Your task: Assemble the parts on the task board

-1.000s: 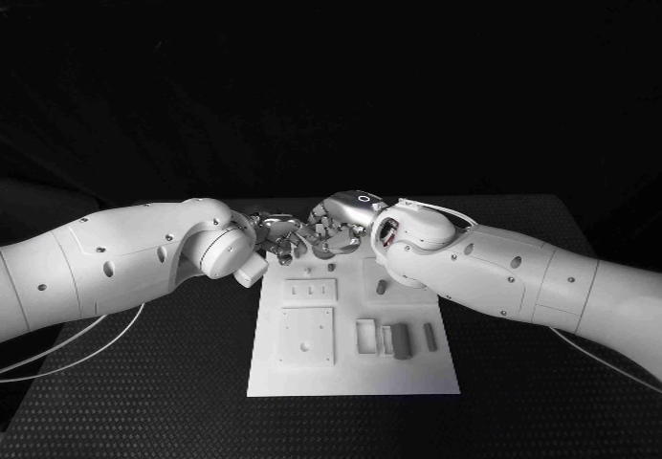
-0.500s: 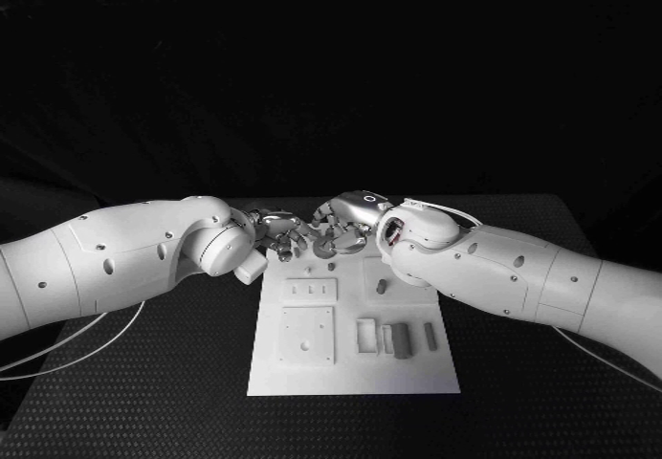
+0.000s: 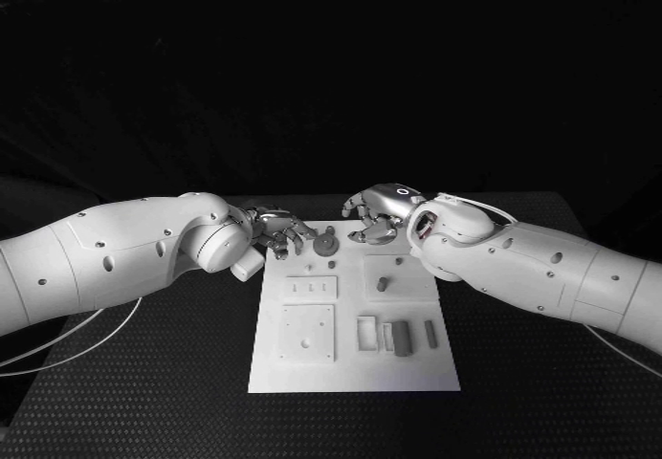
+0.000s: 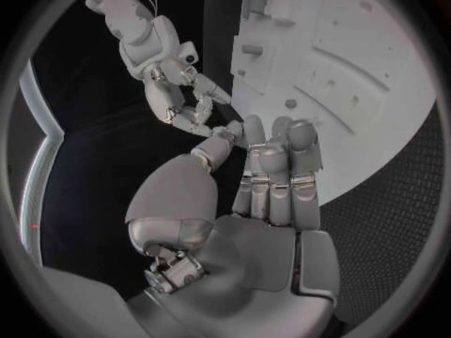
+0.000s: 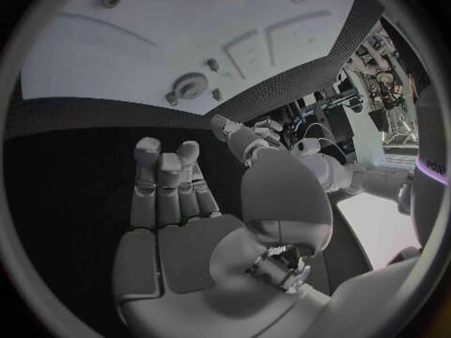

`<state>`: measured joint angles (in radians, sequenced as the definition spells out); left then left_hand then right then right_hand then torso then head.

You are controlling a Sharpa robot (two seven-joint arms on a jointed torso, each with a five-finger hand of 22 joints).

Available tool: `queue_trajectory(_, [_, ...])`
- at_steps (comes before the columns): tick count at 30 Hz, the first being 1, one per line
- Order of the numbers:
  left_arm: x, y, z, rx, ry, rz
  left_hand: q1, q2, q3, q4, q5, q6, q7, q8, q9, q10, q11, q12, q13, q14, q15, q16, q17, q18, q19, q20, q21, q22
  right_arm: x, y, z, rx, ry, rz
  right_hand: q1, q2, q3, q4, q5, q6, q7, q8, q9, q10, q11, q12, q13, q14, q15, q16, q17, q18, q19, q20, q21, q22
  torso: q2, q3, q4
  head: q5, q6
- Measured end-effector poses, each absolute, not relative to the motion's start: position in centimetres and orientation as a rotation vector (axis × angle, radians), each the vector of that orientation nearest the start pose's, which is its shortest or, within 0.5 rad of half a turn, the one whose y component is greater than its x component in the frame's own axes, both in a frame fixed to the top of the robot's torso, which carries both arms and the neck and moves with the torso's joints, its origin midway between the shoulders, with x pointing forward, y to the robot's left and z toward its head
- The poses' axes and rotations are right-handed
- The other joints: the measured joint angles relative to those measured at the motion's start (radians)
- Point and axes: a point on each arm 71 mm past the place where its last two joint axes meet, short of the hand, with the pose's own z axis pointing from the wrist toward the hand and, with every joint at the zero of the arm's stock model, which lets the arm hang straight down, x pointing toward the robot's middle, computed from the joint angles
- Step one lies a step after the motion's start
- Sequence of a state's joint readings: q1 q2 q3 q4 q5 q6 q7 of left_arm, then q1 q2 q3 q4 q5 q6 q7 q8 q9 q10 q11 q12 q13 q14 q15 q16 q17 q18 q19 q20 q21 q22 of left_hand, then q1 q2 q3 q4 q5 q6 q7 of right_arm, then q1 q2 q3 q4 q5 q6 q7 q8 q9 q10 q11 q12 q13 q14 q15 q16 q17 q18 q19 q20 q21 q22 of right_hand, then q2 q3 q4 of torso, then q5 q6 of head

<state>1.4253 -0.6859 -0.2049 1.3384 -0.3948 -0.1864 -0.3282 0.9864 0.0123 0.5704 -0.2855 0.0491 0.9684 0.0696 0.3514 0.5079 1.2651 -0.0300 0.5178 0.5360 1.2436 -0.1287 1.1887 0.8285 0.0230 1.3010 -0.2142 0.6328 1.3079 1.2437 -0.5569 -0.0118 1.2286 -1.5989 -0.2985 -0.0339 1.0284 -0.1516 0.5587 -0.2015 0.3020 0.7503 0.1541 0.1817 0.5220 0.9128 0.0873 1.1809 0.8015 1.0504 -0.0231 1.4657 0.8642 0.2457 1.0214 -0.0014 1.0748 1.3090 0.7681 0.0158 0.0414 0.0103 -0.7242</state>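
Head view | one task board (image 3: 352,368) | left robot hand (image 3: 280,232) fingers curled in, nothing seen in it | right robot hand (image 3: 378,213) empty, fingers apart

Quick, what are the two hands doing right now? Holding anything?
Left hand: fingers curled in, holding nothing I can see.
Right hand: open, holding nothing, at the far end of the task board.

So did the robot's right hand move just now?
Yes. The right hand pulled away from the left hand, toward the task board's far right corner.
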Motion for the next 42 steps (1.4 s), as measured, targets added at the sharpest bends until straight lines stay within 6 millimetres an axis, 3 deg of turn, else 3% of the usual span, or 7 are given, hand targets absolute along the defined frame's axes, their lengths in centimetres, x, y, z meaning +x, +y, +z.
queue_trajectory(6, [53.0, 19.4, -18.7, -0.78, 2.113, -0.74, -0.027, -0.007, -0.002, 0.003, 0.0, 0.024, -0.01, 0.011, 0.003, 0.025, -0.015, 0.025, 0.014, 0.009, -0.017, 0.008, -0.008, 0.001, 0.009, -0.009, 0.004, 0.0, 54.0, -15.4, -15.2, -0.298, 1.506, 0.614, 0.004, 0.004, 0.0, 0.0, 0.0, -0.001, 0.002, 0.002, -0.001, 0.0, 0.0, 0.0, 0.0, 0.0, 0.0, 0.0, -0.001, -0.005, 0.0, 0.0, 0.0, 0.0, 0.0, -0.0001, -0.0019, 0.004, -0.004])
queue_trajectory(10, [53.0, 19.0, -19.1, -0.756, 2.124, -0.713, -0.03, -0.006, 0.002, 0.008, 0.009, 0.027, -0.013, 0.016, 0.005, 0.036, -0.019, 0.038, 0.021, 0.015, -0.023, 0.015, -0.009, 0.001, 0.013, -0.013, 0.008, 0.0, 54.3, -17.0, -13.2, -0.257, 1.461, 0.613, 0.005, 0.005, 0.0, 0.0, 0.0, 0.0, 0.005, 0.005, -0.001, 0.0, 0.0, 0.0, 0.0, 0.0, 0.0, 0.0, -0.001, -0.006, -0.001, 0.002, 0.0, 0.0, 0.0, -0.0001, -0.0027, 0.003, -0.006])
queue_trajectory(19, [52.7, 17.8, -19.6, -0.714, 2.149, -0.686, -0.091, -0.014, 0.032, -0.003, 0.196, 0.036, -0.022, 0.041, 0.006, 0.058, -0.042, 0.117, 0.068, 0.041, -0.049, 0.059, -0.019, 0.001, 0.034, -0.034, 0.039, 0.0, 54.4, -18.7, -11.2, -0.192, 1.418, 0.623, 0.005, 0.005, 0.0, 0.0, 0.0, -0.001, 0.006, 0.005, -0.001, 0.0, 0.0, 0.0, -0.001, 0.0, 0.0, 0.0, -0.002, -0.007, -0.002, 0.002, 0.0, 0.0, -0.001, 0.0007, -0.0019, 0.0, -0.017])
queue_trajectory(27, [52.5, 16.8, -20.5, -0.662, 2.177, -0.634, -0.111, -0.032, 0.052, -0.003, 0.308, 0.038, -0.024, 0.064, 0.024, 0.071, -0.054, 0.162, 0.092, 0.05, -0.058, 0.086, -0.024, 0.0, 0.045, -0.041, 0.062, 0.0, 54.7, -19.3, -10.4, -0.155, 1.407, 0.631, 0.005, 0.005, 0.0, 0.0, 0.0, -0.001, 0.006, 0.005, -0.002, 0.0, 0.0, 0.0, -0.002, 0.0, 0.0, -0.004, -0.003, -0.007, -0.002, 0.002, 0.0, 0.0, 0.0, 0.0007, -0.0019, -0.003, -0.031])
queue_trajectory(33, [52.3, 16.5, -21.6, -0.619, 2.197, -0.571, -0.121, -0.034, 0.073, -0.011, 0.36, 0.038, -0.024, 0.07, 0.028, 0.081, -0.063, 0.188, 0.102, 0.056, -0.062, 0.112, -0.024, -0.003, 0.058, -0.047, 0.082, 0.0, 54.9, -19.7, -10.3, -0.139, 1.408, 0.628, 0.01, 0.004, 0.0, 0.0, 0.0, -0.001, 0.006, 0.005, -0.002, 0.0, 0.0, 0.0, -0.003, 0.0, 0.0, -0.004, -0.003, -0.007, -0.002, 0.002, -0.004, 0.0, 0.0, 0.0, -0.0023, -0.007, -0.04])
queue_trajectory(42, [52.5, 16.5, -21.8, -0.552, 2.192, -0.504, -0.169, -0.035, 0.103, -0.038, 0.508, 0.038, -0.024, 0.07, 0.073, 0.094, -0.077, 0.226, 0.114, 0.064, -0.065, 0.166, -0.016, -0.005, 0.072, -0.054, 0.136, 0.0, 55.0, -20.2, -10.4, -0.125, 1.412, 0.621, 0.013, 0.005, 0.0, 0.0, 0.0, -0.003, 0.007, 0.005, -0.003, 0.0, 0.0, 0.0, -0.004, 0.0, 0.0, -0.004, -0.004, -0.007, -0.003, 0.004, -0.004, 0.0, 0.001, -0.0012, -0.0007, -0.01, -0.053])
